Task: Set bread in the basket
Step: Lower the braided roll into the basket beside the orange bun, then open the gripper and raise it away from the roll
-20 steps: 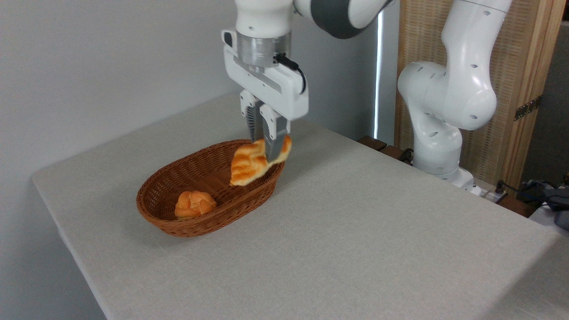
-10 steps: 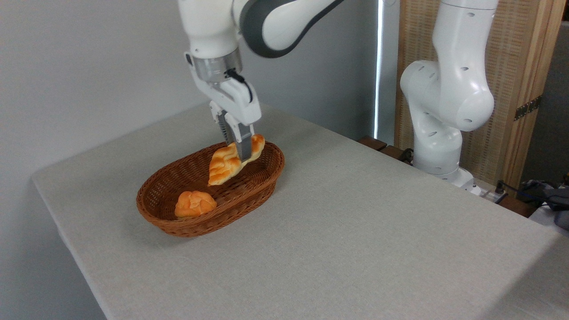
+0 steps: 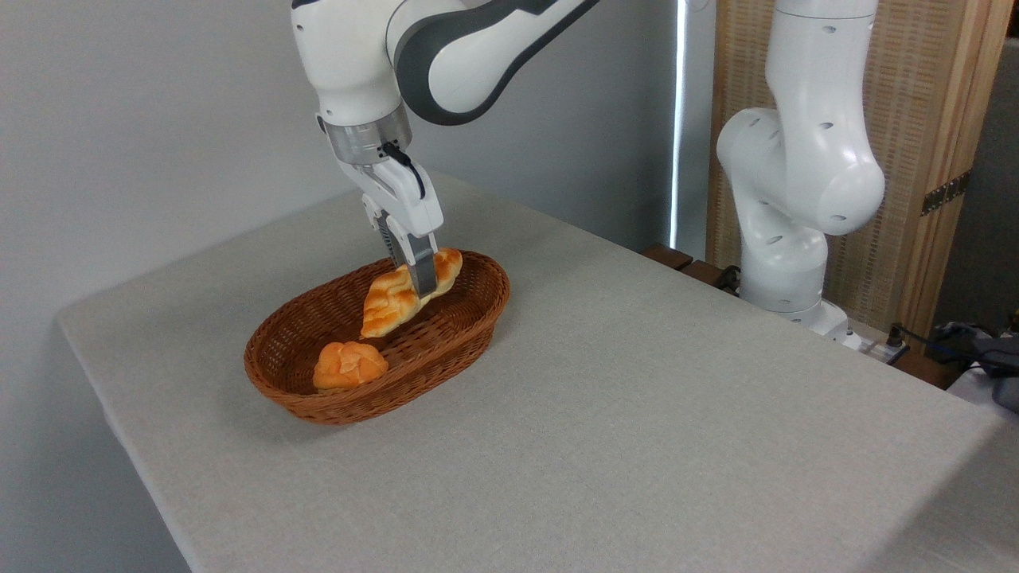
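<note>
Nearest to you, the small round orange bun (image 3: 349,365) lies in the oval brown woven wicker basket (image 3: 470,330), at about 7 o'clock of its floor. Behind it, at 1 o'clock, the long braided golden-brown loaf (image 3: 402,293) hangs tilted over the basket's inside, low end toward the bun. The white two-finger gripper (image 3: 419,280) has its fingers closed narrow on the loaf's upper part. If you release it here, the loaf may tip and roll onto the bun. If you descend too far, the fingers can press the far rim and shift the basket.
</note>
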Controlling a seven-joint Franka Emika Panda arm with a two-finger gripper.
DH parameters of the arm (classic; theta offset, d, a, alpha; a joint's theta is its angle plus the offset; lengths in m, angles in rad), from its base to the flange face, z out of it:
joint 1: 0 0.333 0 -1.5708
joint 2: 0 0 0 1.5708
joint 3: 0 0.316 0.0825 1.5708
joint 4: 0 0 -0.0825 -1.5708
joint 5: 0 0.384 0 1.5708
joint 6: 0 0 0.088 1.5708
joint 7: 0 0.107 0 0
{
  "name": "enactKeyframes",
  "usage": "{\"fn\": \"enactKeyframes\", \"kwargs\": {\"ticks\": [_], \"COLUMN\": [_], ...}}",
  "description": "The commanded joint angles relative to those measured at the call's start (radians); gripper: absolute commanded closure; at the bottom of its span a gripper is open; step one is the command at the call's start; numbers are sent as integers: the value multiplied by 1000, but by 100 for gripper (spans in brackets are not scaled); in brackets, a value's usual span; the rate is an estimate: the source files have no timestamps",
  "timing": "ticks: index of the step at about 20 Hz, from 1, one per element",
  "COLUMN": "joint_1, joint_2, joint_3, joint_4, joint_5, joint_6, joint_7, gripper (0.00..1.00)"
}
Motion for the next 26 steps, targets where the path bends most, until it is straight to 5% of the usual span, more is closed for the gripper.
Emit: {"fn": "enactKeyframes", "kwargs": {"ticks": [1, 10, 26], "joint_1": [-1, -1, 7], "joint_2": [1, 6, -18], "joint_3": [2, 2, 5], "joint_4": [6, 6, 36], "joint_5": [14, 86, 85], "joint_6": [-2, -9, -11], "joint_7": [-3, -5, -12], "gripper": [11, 0, 0]}}
